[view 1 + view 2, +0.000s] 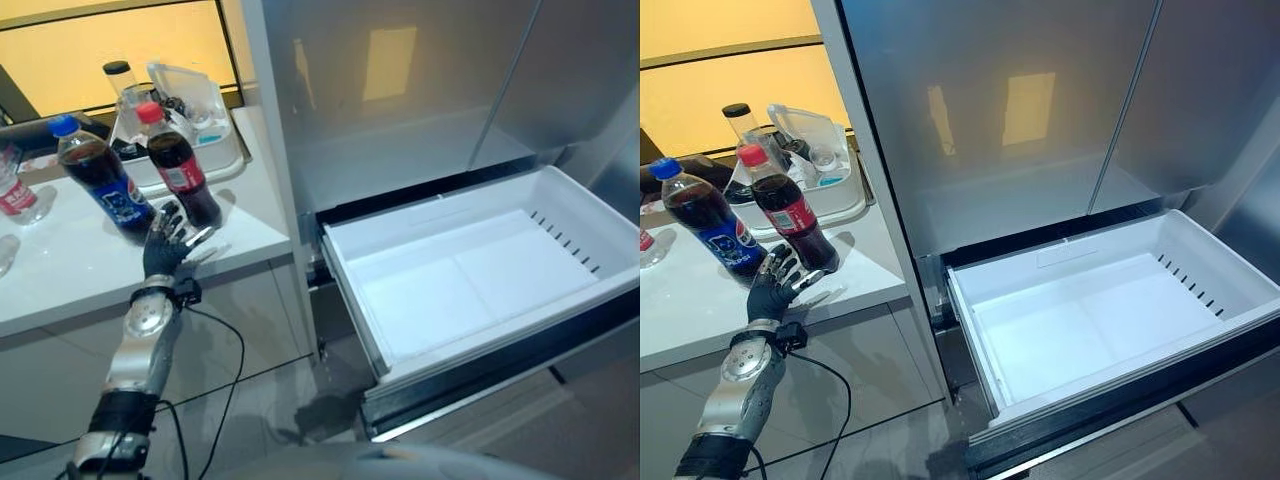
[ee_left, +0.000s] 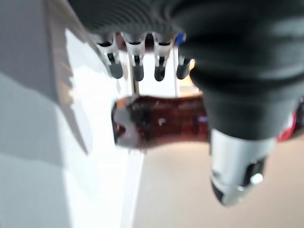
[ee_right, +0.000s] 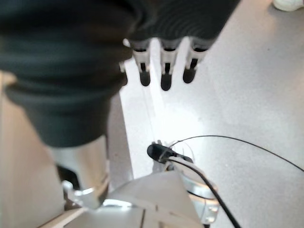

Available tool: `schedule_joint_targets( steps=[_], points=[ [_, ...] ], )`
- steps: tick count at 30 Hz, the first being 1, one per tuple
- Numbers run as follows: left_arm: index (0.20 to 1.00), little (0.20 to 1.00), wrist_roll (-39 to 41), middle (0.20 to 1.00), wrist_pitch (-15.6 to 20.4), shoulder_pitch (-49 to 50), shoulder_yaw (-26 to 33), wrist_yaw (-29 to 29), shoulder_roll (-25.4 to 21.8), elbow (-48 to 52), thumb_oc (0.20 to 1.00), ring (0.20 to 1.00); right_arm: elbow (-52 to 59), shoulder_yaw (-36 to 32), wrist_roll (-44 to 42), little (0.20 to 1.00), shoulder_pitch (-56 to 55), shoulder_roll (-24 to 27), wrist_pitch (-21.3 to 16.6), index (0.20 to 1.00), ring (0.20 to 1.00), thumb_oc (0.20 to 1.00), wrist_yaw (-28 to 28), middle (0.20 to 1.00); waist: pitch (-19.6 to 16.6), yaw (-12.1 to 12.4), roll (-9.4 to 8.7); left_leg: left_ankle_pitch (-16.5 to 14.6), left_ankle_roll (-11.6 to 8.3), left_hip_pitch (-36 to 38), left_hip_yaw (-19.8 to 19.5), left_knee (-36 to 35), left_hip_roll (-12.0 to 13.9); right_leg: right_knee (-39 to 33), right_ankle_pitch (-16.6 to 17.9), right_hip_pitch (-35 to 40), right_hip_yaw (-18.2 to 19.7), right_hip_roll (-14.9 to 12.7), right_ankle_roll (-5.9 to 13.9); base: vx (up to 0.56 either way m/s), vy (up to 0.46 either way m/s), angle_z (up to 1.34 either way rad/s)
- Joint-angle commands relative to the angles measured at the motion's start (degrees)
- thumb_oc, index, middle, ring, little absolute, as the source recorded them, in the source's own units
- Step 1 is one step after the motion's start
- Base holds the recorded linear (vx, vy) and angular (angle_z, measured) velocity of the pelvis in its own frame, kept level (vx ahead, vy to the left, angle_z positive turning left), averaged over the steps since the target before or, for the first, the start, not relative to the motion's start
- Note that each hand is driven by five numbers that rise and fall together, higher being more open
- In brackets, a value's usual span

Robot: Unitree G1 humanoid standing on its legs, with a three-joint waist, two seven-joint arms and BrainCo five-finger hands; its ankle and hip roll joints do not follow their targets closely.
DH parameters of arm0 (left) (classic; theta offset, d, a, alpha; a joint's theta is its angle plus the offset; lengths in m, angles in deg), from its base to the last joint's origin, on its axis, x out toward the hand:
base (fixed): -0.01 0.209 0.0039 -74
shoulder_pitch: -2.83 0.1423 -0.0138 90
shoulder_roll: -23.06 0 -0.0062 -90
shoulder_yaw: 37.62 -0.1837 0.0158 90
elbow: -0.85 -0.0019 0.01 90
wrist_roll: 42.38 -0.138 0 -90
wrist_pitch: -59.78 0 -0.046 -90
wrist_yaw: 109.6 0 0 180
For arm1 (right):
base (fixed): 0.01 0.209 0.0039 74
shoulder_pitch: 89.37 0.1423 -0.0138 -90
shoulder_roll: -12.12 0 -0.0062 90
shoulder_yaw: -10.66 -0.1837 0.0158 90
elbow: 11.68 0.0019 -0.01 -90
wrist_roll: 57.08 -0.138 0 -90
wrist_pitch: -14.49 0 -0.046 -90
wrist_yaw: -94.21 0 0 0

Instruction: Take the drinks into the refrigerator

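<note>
Left hand (image 1: 165, 245) raised at the counter's (image 1: 70, 275) front edge, fingers spread and empty, just short of the red-capped cola bottle (image 1: 180, 165). Blue-capped cola bottle (image 1: 100, 180) beside it. Refrigerator drawer (image 1: 1110, 310) pulled open. Right hand (image 3: 161, 52) relaxed, holding nothing.

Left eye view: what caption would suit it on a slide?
Left hand open beside red-capped cola bottle on counter; fridge drawer pulled out.
</note>
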Motion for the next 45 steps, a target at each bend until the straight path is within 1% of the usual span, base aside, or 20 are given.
schedule_joint_targets(
  steps=[1,7,10,13,21,23,24,25,29,30,32,35,36,38,39,41,42,45],
  points=[
    [1.0,1.0,2.2,1.0,2.2,-9.6,-0.5,-0.5,-4.3,0.2,1.0,1.0,-1.1,3.1,-0.1,1.0,4.1,-0.4,0.2,1.0,1.0,1.0,-0.3,1.0,1.3,-1.3,-1.56,-2.6,0.45,0.8,-1.1,0.1,-0.4,0.6,-0.6,1.2,0.1,-1.9,4.82,0.0,0.0,0.0],
    [1.0,1.0,5.3,1.0,2.2,-15.5,-3.0,-0.4,-7.8,-2.9,1.0,1.0,-1.4,4.1,0.2,1.0,3.9,-0.4,0.5,1.0,1.0,1.0,-0.3,1.0,1.1,-1.7,-1.34,-2.6,0.31,1.2,-0.8,0.1,-0.1,0.6,-0.5,1.4,0.2,-1.9,4.89,0.0,-0.001,-0.01],
    [1.0,1.0,5.6,1.0,2.0,-17.1,-3.6,-0.5,-8.7,-4.2,1.0,1.0,-1.4,4.5,0.2,1.0,3.9,-0.5,0.7,1.0,1.0,1.0,-0.2,1.0,1.1,-1.8,-1.22,-2.6,0.25,1.3,-0.7,0.1,-0.1,0.6,-0.5,1.4,0.2,-1.8,4.93,0.0,0.0,0.0],
    [1.0,1.0,6.0,1.0,1.5,-20.0,-4.5,-1.1,-10.8,-7.9,1.0,1.0,-1.5,4.9,0.2,1.0,4.0,-0.6,0.8,1.0,1.0,1.0,-0.2,1.0,1.1,-2.1,-0.98,-2.6,0.16,1.4,-0.5,0.1,-0.1,0.6,-0.6,1.4,0.4,-1.7,4.96,0.0,0.0,0.0],
    [1.0,1.0,7.4,1.0,0.9,-25.5,-7.0,-1.7,-12.4,-13.9,1.0,1.0,-1.8,5.6,0.1,1.0,4.1,-0.8,1.1,1.0,1.0,1.0,-0.7,1.0,1.4,-2.7,-0.73,-2.4,-0.03,1.5,-0.1,0.1,0.1,0.6,-0.3,1.1,0.6,-1.6,5.06,0.0,0.0,0.0],
    [1.0,1.0,8.4,1.0,-0.1,-26.8,-9.2,0.5,-13.9,-15.3,1.0,1.0,-1.9,5.9,-0.3,1.0,4.1,-0.7,1.3,1.0,1.0,1.0,-0.4,1.0,1.5,-2.8,-0.64,-2.4,-0.1,1.4,0.0,0.1,0.1,0.6,-0.2,1.0,0.5,-1.6,5.12,0.0,0.0,0.0],
    [1.0,1.0,8.5,1.0,-0.1,-26.9,-9.3,0.6,-13.9,-15.4,1.0,1.0,-1.9,5.8,-0.3,1.0,4.1,-0.8,1.3,1.0,1.0,1.0,-0.4,1.0,1.5,-2.8,-0.67,-2.4,-0.1,1.4,0.0,0.1,0.1,0.6,-0.2,0.9,0.5,-1.6,5.12,0.0,0.0,0.0],
    [1.0,1.0,9.0,1.0,-1.4,-27.5,-11.3,3.3,-15.5,-16.5,1.0,1.0,-2.2,5.9,-0.5,1.0,4.0,-0.8,1.5,1.0,1.0,1.0,0.1,1.0,1.5,-2.9,-0.54,-2.3,-0.11,1.4,0.2,0.1,0.1,0.6,-0.1,0.9,0.5,-1.6,5.14,0.0,0.0,0.0],
    [1.0,1.0,7.1,1.0,-2.7,-29.3,-13.9,5.5,-17.6,-18.6,1.0,1.0,-2.5,6.2,-0.8,1.0,4.2,-1.1,1.6,1.0,1.0,1.0,0.5,1.0,1.6,-3.0,-0.49,-2.4,-0.17,1.5,0.3,0.1,0.2,0.6,0.1,0.9,0.6,-1.6,5.2,0.0,0.0,0.0],
    [1.0,1.0,5.7,1.0,-3.3,-29.8,-15.1,6.2,-17.8,-20.4,1.0,1.0,-2.8,6.5,-1.0,1.0,4.4,-1.2,1.7,1.0,1.0,1.0,0.7,1.0,1.6,-3.1,-0.47,-2.4,-0.21,1.6,0.5,0.1,0.2,0.6,0.1,0.8,0.6,-1.6,5.19,0.0,0.0,0.0],
    [1.0,1.0,4.9,1.0,-3.5,-30.0,-15.6,6.7,-17.5,-21.0,1.0,1.0,-2.9,6.5,-1.1,1.0,4.3,-1.4,1.7,1.0,1.0,1.0,0.8,1.0,1.6,-3.2,-0.49,-2.4,-0.22,1.6,0.5,0.1,0.2,0.6,0.1,0.8,0.7,-1.5,5.2,0.0,0.0,0.0],
    [1.0,1.0,3.6,1.0,-3.9,-29.5,-16.1,7.1,-14.9,-23.7,1.0,1.0,-3.5,6.8,-1.3,1.0,4.3,-2.0,1.6,1.0,1.0,1.0,1.0,1.0,1.7,-3.4,-0.83,-2.4,-0.22,1.8,0.8,0.1,0.2,0.6,0.1,0.9,0.9,-1.5,5.14,0.0,0.0,0.0],
    [1.0,1.0,3.6,1.0,-3.8,-29.5,-16.1,7.1,-14.8,-23.8,1.0,1.0,-3.5,6.8,-1.3,1.0,4.3,-2.0,1.5,1.0,1.0,1.0,1.0,1.0,1.7,-3.4,-0.82,-2.4,-0.23,1.8,0.8,0.1,0.2,0.6,0.1,0.9,0.9,-1.5,5.14,0.0,0.0,0.0],
    [1.0,1.0,0.6,1.0,-4.1,-30.2,-17.1,6.9,-13.1,-25.9,1.0,1.0,-3.5,7.0,-1.5,1.0,4.3,-2.0,1.4,1.0,1.0,1.0,0.8,1.0,1.8,-3.7,-1.05,-2.5,-0.24,1.7,0.9,0.1,0.3,0.6,0.2,0.7,1.0,-1.4,5.12,0.0,0.0,0.0],
    [1.0,1.0,0.6,1.0,-4.0,-30.3,-17.1,6.9,-13.0,-26.0,1.0,1.0,-3.5,6.9,-1.5,1.0,4.3,-2.0,1.4,1.0,1.0,1.0,0.8,1.0,1.8,-3.6,-1.04,-2.5,-0.24,1.7,0.9,0.1,0.3,0.6,0.2,0.7,1.1,-1.4,5.12,0.0,0.0,0.0],
    [1.0,1.0,-1.9,1.0,-4.3,-31.0,-17.9,7.1,-12.0,-27.1,1.0,1.0,-3.5,6.9,-1.7,1.0,4.4,-2.0,1.2,1.0,1.0,1.0,0.7,1.0,1.8,-3.8,-1.15,-2.4,-0.23,1.7,0.9,0.1,0.3,0.6,0.2,0.6,1.1,-1.3,5.1,0.0,0.0,0.0],
    [0.2,0.2,-3.6,0.2,-4.0,-31.8,-18.2,6.4,-10.8,-29.0,0.2,0.2,-3.6,6.9,-2.0,1.0,4.6,-1.8,1.1,1.0,1.0,1.0,0.6,1.0,1.9,-4.0,-1.27,-2.4,-0.22,1.7,1.0,0.1,0.4,0.6,0.2,0.6,1.2,-1.3,5.06,0.0,0.0,0.0],
    [0.2,0.2,-1.9,0.2,-3.3,-31.2,-17.7,5.9,-9.4,-28.9,0.2,0.2,-3.6,6.7,-2.2,1.0,4.7,-1.7,0.9,1.0,1.0,1.0,0.4,1.0,1.8,-4.1,-1.36,-2.5,-0.2,1.8,1.0,0.1,0.4,0.6,0.3,0.5,1.5,-1.3,5.03,0.0,-0.001,-0.02]
  ],
)
